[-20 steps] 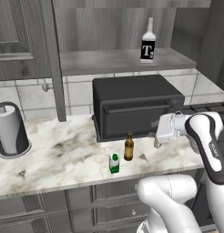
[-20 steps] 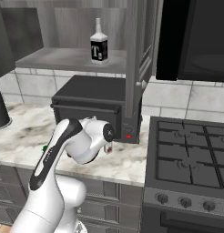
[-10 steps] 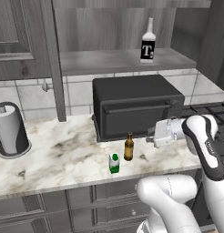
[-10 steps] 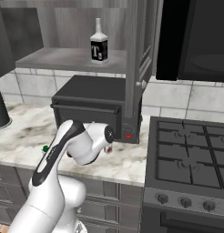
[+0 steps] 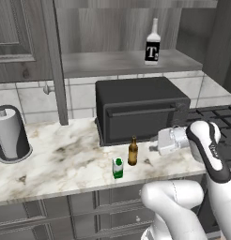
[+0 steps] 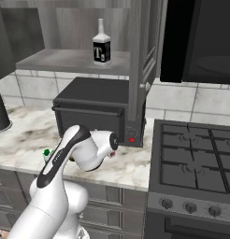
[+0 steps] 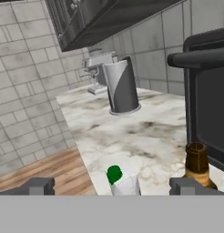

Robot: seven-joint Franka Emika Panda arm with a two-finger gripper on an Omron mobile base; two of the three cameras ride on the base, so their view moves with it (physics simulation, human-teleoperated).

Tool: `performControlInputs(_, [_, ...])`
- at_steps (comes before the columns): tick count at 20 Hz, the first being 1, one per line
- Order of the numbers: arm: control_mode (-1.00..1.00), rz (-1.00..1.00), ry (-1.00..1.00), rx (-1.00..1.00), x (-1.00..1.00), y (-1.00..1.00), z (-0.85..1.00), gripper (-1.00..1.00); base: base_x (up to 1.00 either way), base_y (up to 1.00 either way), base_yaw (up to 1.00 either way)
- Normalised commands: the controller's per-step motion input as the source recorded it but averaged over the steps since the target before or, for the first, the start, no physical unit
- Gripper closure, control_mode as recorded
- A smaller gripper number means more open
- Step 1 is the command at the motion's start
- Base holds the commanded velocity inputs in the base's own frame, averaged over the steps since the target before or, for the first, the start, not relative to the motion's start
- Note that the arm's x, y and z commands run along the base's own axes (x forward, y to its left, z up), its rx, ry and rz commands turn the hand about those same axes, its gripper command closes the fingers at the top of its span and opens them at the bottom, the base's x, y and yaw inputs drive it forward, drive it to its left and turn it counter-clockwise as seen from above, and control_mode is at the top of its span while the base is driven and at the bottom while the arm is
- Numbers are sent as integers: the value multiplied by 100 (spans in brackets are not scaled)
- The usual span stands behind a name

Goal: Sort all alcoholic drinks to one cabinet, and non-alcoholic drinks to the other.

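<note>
The slim brown beer bottle (image 5: 132,151) stands on the marble counter in front of the black toaster oven (image 5: 136,110). Just left of it is a small green-and-white container (image 5: 118,168). The taller clear bottle with the black "T" label (image 5: 152,44) stands on the open cabinet shelf above; the right base view shows this bottle (image 6: 101,44) too. My gripper (image 5: 152,148) hangs open, level with the beer bottle and a short way to its right, touching nothing. In the hand view the gripper (image 7: 116,186) frames the container (image 7: 120,179), with the beer bottle (image 7: 197,166) by the right fingertip (image 7: 191,185).
A paper towel holder (image 5: 11,136) stands at the counter's left end, with a stand mixer (image 7: 96,70) beyond it. The stove (image 6: 196,163) is to the right of the oven. A closed cabinet door (image 5: 14,33) hangs at upper left.
The hand has dropped lower and moved a little left, closer to the beer bottle. The jaws stay open and the bottles have not moved.
</note>
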Motion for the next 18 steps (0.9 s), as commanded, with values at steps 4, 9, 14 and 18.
performControlInputs(4, [-100, 4, 1, 3, 9, 10, -19, -100, 0, 0, 0])
performControlInputs(9, [-100, 3, 0, 3, 14, 8, -13, -100, 0, 0, 0])
performControlInputs(14, [-100, 2, 0, 2, 16, 2, -10, -100, 0, 0, 0])
performControlInputs(18, [-100, 1, 0, 1, 23, 0, -8, -100, 0, 0, 0])
